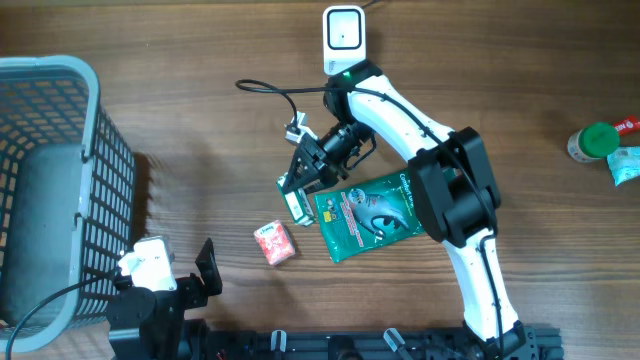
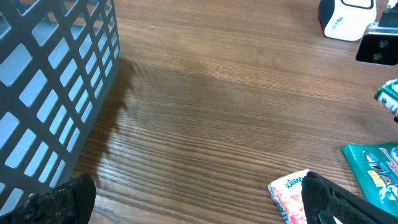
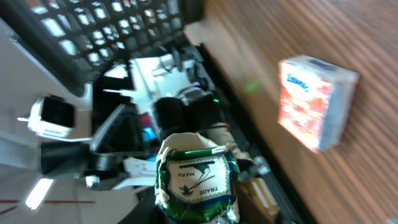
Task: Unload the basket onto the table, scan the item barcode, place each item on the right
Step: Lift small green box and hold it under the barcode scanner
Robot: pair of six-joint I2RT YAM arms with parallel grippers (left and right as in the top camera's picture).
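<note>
Right jaws pinching green-white packet; left jaws spread, idle. Turn barcode face toward scanner at table's far edge; hold steady.

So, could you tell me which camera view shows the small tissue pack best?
The overhead view: the tissue pack lies whole and unobstructed. The right wrist view shows the pack larger but blurred; the left wrist view catches only part, behind the left gripper's finger.
</note>
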